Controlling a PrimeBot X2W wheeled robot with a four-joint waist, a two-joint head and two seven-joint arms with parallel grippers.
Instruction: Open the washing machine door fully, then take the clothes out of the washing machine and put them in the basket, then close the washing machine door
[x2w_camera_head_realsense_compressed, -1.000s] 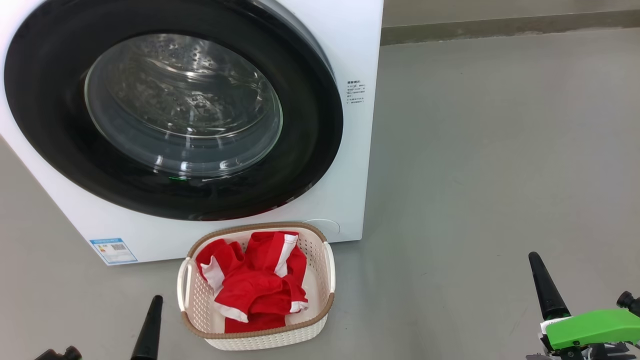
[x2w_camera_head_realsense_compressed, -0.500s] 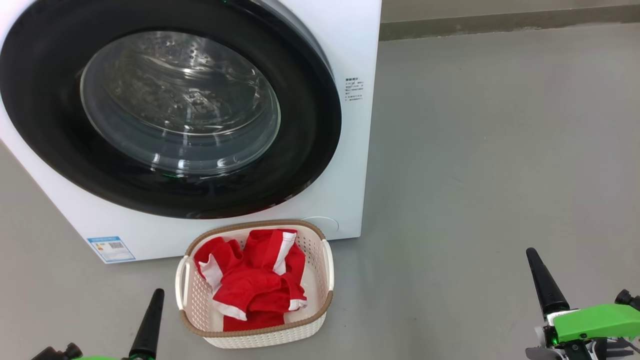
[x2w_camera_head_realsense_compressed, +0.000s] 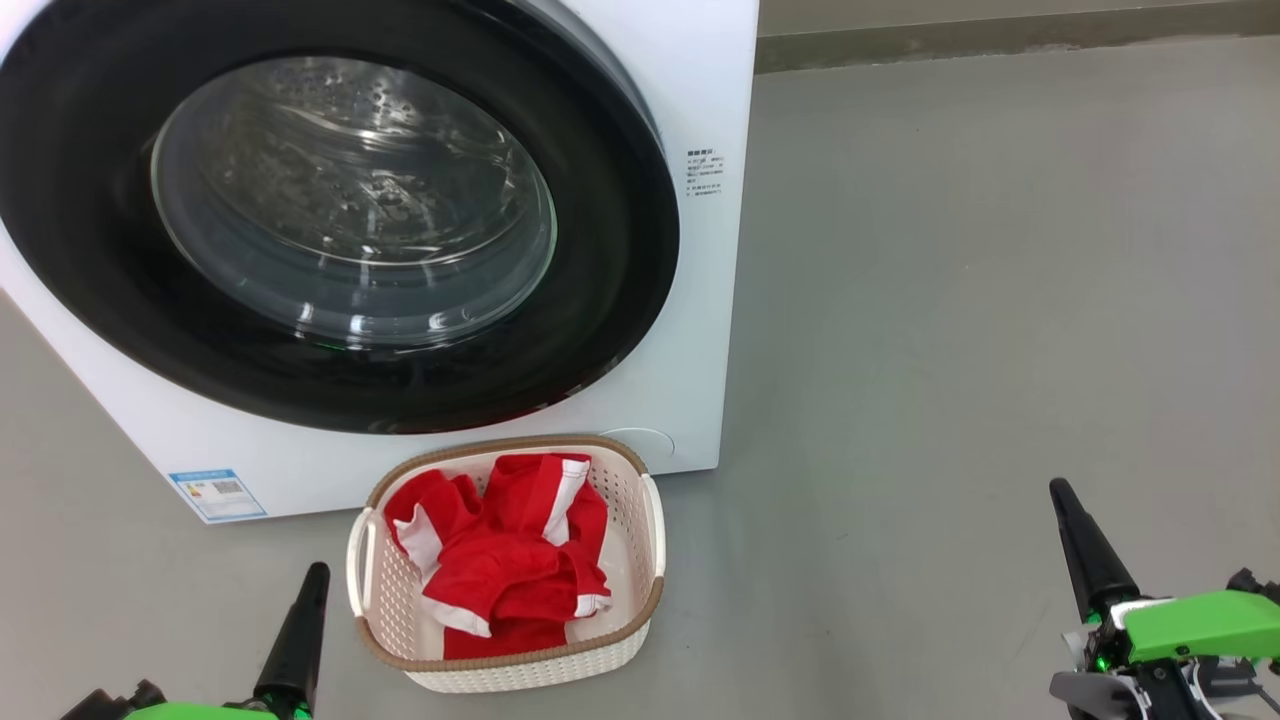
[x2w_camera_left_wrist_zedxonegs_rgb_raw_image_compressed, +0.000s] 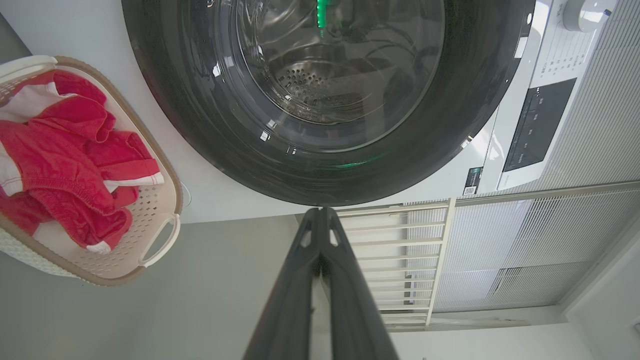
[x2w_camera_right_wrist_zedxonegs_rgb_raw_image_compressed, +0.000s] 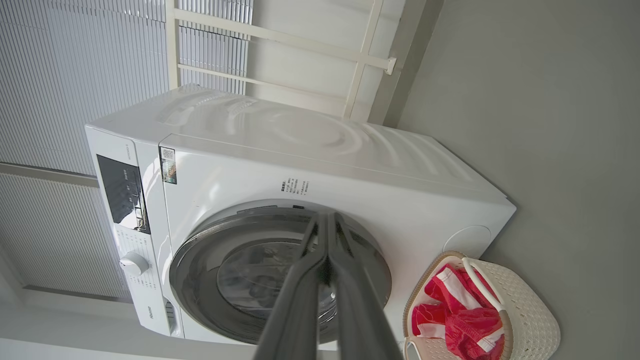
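Note:
The washing machine (x2w_camera_head_realsense_compressed: 700, 300) (x2w_camera_right_wrist_zedxonegs_rgb_raw_image_compressed: 325, 165) stands white at the upper left, and its door (x2w_camera_head_realsense_compressed: 620, 250) (x2w_camera_left_wrist_zedxonegs_rgb_raw_image_compressed: 200, 125) (x2w_camera_right_wrist_zedxonegs_rgb_raw_image_compressed: 210, 250) lies flat against the front, closed. Through the glass I see bare steel drum. The red clothes (x2w_camera_head_realsense_compressed: 500, 570) (x2w_camera_left_wrist_zedxonegs_rgb_raw_image_compressed: 65, 165) (x2w_camera_right_wrist_zedxonegs_rgb_raw_image_compressed: 460, 315) lie heaped in the cream basket (x2w_camera_head_realsense_compressed: 655, 540) (x2w_camera_left_wrist_zedxonegs_rgb_raw_image_compressed: 160, 240) (x2w_camera_right_wrist_zedxonegs_rgb_raw_image_compressed: 535, 315) on the floor just before the machine. My left gripper (x2w_camera_head_realsense_compressed: 316, 572) (x2w_camera_left_wrist_zedxonegs_rgb_raw_image_compressed: 320, 212) is shut and empty, left of the basket. Far to the right, my right gripper (x2w_camera_head_realsense_compressed: 1058, 488) (x2w_camera_right_wrist_zedxonegs_rgb_raw_image_compressed: 325, 217) is shut and empty too.
Grey floor (x2w_camera_head_realsense_compressed: 950, 300) spreads wide to the right of the machine, ending at a wall skirting (x2w_camera_head_realsense_compressed: 1000, 35). A white railing and slatted panels (x2w_camera_left_wrist_zedxonegs_rgb_raw_image_compressed: 440, 250) stand beside the machine. Its control panel with a dial (x2w_camera_right_wrist_zedxonegs_rgb_raw_image_compressed: 132, 262) sits on the top front.
The whole head view has drifted a little up and left, so the camera moved. Both grippers stay shut and show slightly higher in the picture. Door, basket and clothes are unchanged.

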